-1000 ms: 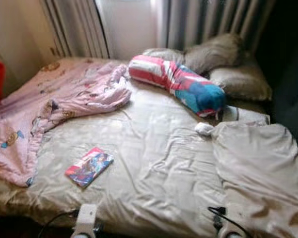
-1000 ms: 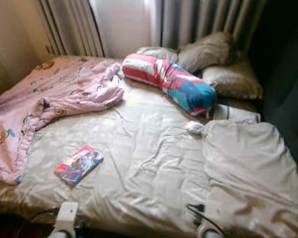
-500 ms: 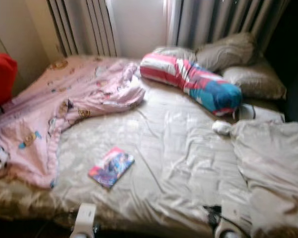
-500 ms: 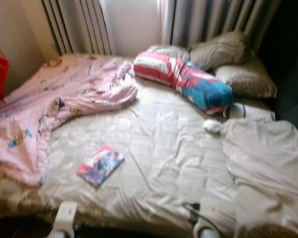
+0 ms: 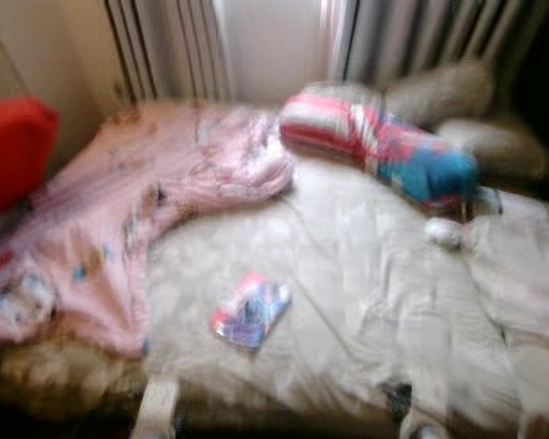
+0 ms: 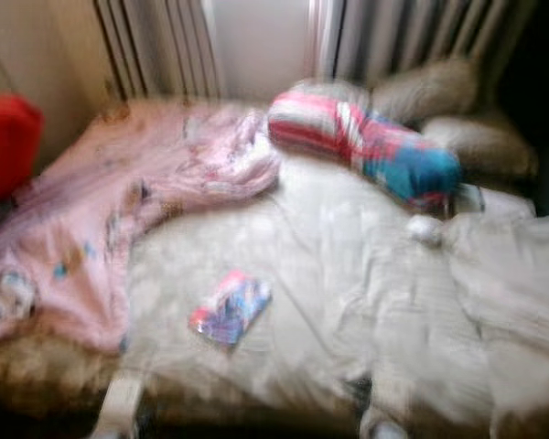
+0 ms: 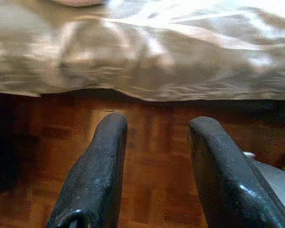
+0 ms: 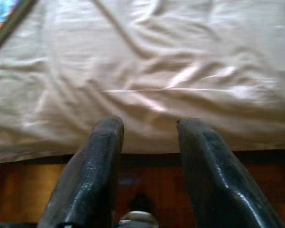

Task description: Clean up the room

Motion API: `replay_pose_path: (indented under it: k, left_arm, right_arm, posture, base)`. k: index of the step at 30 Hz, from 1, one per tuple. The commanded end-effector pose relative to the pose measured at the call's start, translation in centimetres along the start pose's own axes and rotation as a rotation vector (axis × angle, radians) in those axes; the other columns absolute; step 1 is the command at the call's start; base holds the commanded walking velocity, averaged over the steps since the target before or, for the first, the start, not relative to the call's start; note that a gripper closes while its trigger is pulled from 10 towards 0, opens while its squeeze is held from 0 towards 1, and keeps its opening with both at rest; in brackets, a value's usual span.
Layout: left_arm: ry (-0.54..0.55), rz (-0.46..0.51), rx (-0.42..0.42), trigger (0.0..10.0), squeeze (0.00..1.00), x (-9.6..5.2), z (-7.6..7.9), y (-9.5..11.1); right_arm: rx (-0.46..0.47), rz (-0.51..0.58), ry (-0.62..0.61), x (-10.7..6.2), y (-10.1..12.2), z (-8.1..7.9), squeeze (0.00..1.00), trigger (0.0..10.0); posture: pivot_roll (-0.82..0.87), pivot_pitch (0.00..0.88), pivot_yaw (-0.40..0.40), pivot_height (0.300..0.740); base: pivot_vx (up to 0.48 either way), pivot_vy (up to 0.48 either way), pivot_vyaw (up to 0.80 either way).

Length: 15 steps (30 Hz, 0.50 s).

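A bed with a crumpled beige sheet lies before me, blurred. A colourful book rests on the sheet near the front edge. A pink printed blanket is bunched over the bed's left side. A striped pink and blue bolster lies at the head, with a small white bundle beside it. My left gripper is open and holds nothing, low over the wooden floor by the bed's edge. My right gripper is open too, pointing at the sheet's front edge.
Beige pillows are stacked at the far right, under grey curtains. A red object stands at the left beside the bed. A second beige cover is heaped on the bed's right side.
The camera has swung to the left, so the bed and book have slid right in the picture and more of the red object shows. The picture is now blurred.
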State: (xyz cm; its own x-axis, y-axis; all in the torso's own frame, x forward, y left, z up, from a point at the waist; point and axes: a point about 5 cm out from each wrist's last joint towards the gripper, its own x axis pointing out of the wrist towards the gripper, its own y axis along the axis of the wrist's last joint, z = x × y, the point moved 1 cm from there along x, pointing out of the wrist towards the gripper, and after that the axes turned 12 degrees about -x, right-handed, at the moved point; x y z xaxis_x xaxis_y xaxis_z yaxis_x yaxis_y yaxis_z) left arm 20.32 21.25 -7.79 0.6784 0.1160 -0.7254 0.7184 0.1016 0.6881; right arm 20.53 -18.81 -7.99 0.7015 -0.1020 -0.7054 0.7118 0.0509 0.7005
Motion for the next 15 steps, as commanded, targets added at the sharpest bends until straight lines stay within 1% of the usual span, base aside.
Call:
replay_pose_path:
  k: [1,5,15]
  left_arm:
    - [-0.021,-0.017,0.011,10.0,0.00,-0.03,0.70,-0.44]
    - [-0.020,-0.019,0.009,10.0,0.00,-0.08,0.61,-0.58]
    - [-0.016,-0.018,0.003,10.0,0.00,-0.06,0.62,-0.52]
  right_arm:
    - [0.007,-0.024,-0.032,-0.24,-0.81,1.16,0.00,10.0]
    - [-0.008,-0.019,-0.022,-0.21,-0.69,1.11,0.00,10.0]
    - [0.009,-0.024,-0.041,-0.23,-0.75,1.54,0.00,10.0]
  posture:
    - [0.09,0.058,0.015,0.740]
    - [0.09,0.057,0.011,0.740]
    - [0.09,0.060,0.011,0.740]
  base:
    - [0.000,0.480,0.00]
    - [0.000,0.480,0.00]
    - [0.000,0.480,0.00]
